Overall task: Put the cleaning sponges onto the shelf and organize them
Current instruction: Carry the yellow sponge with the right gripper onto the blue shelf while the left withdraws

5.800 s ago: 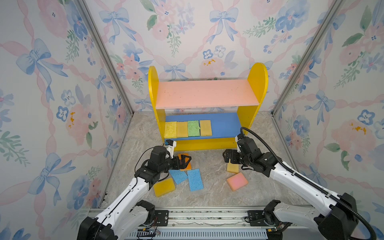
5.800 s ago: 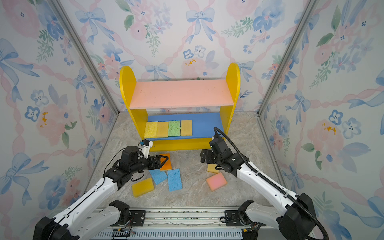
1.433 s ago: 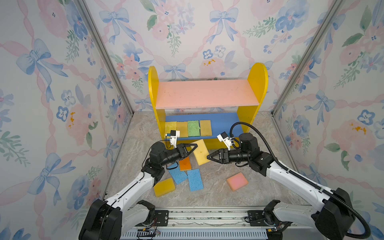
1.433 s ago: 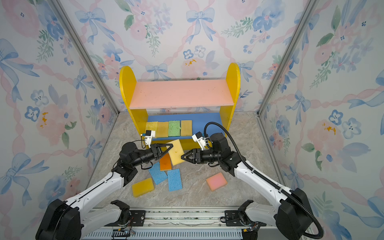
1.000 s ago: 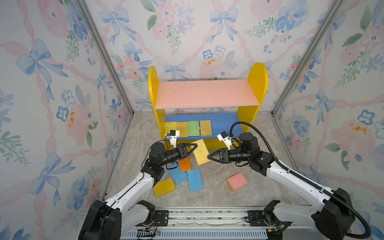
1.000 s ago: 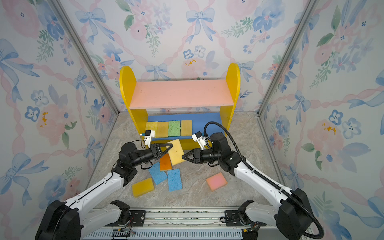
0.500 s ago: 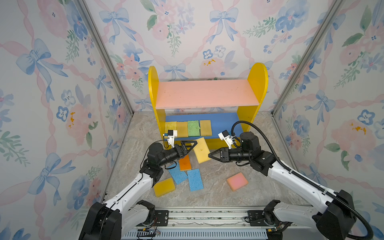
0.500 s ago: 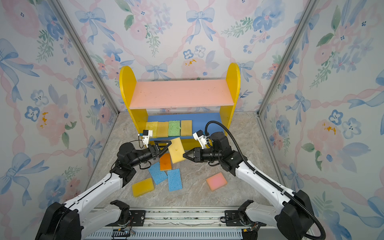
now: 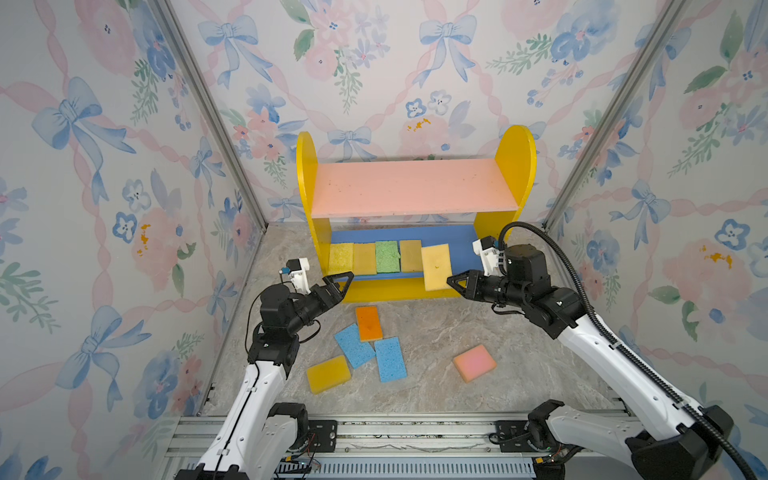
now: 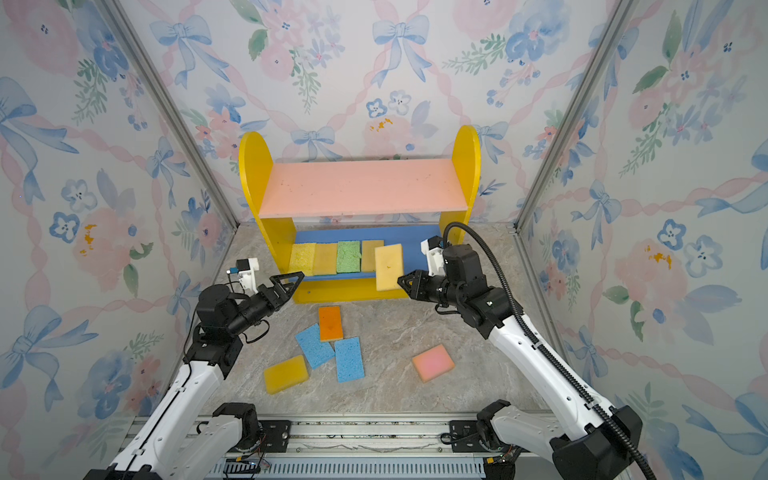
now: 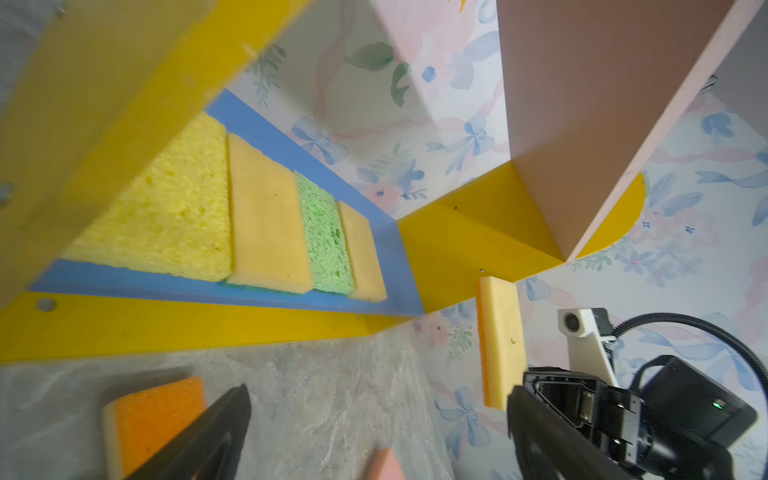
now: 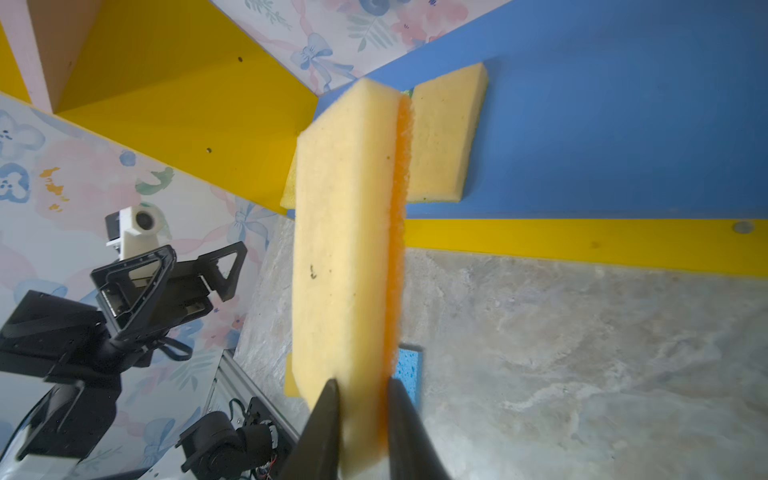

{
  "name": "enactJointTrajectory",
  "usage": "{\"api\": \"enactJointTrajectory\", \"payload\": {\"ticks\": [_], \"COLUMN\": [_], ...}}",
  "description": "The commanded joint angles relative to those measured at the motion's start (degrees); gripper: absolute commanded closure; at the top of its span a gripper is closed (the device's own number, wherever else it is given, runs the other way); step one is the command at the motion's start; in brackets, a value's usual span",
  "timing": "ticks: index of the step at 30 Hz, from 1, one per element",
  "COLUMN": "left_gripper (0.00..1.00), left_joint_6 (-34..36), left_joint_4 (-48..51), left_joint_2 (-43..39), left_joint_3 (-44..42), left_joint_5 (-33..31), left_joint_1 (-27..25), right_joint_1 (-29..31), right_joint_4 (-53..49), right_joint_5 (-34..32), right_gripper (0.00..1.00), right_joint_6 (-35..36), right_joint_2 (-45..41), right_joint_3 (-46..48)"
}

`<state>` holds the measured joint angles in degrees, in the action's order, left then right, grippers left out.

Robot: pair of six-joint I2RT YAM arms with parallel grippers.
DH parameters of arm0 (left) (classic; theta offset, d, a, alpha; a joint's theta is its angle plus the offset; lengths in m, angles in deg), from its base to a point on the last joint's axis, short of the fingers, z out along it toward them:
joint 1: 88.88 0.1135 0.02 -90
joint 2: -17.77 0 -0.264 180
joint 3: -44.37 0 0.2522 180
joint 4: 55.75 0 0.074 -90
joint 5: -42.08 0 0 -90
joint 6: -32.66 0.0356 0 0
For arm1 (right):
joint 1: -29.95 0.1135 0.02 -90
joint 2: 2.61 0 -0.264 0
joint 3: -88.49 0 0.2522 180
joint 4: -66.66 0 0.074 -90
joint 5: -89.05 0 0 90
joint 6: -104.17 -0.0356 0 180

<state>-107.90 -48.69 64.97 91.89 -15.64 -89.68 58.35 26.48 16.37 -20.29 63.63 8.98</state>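
The shelf (image 9: 411,187) stands at the back. Its blue lower board (image 9: 461,253) carries a row of yellow (image 9: 340,258), tan (image 9: 365,258), green (image 9: 387,257) and tan (image 9: 411,255) sponges. My right gripper (image 9: 453,284) is shut on one end of a pale yellow sponge (image 12: 345,232) with an orange back. It holds that sponge in the air at the board's front edge, just right of the row. My left gripper (image 9: 343,284) stands open and empty by the shelf's left front corner. Orange (image 9: 368,323), two blue (image 9: 355,345), yellow (image 9: 329,374) and pink (image 9: 474,362) sponges lie on the floor.
The floral walls close in on both sides and behind the shelf. The pink upper board (image 10: 361,189) is bare, and so is the right part of the lower board. A metal rail (image 9: 415,432) runs along the front edge.
Both grippers were at the pale yellow sponge a second ago. The left one opened and drew back to the left. The right one carried the sponge up to the lower board.
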Motion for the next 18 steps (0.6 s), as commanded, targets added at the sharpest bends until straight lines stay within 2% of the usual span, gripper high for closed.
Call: {"api": "enactJointTrajectory", "payload": {"ticks": [1,6,13,18], "left_gripper": [0.02,0.02,0.02,0.02], "left_joint_6": [13.79,19.21,22.36,23.62], "left_joint_4": [15.64,18.03,18.14,18.13], "left_joint_2": [-3.82,-5.88,-6.15,-6.55], "left_joint_3": [4.20,4.22,1.74,-0.72], "left_joint_5": [-10.53,-16.36,-18.48,-19.08], "left_joint_1": [2.90,4.75,4.80,4.75], "right_joint_1": [-1.14,-1.44,-1.78,-2.95], "right_joint_4": [-4.97,-4.74,-3.59,-1.31], "right_joint_5": [-8.53,-11.38,-14.19,-13.46], "right_gripper": [0.78,0.78,0.78,0.78], "right_joint_6": [3.83,5.37,7.24,7.79], "right_joint_2": [3.26,9.06,16.22,20.51], "right_joint_3": [-2.93,-7.17,-11.79,-12.76]}}
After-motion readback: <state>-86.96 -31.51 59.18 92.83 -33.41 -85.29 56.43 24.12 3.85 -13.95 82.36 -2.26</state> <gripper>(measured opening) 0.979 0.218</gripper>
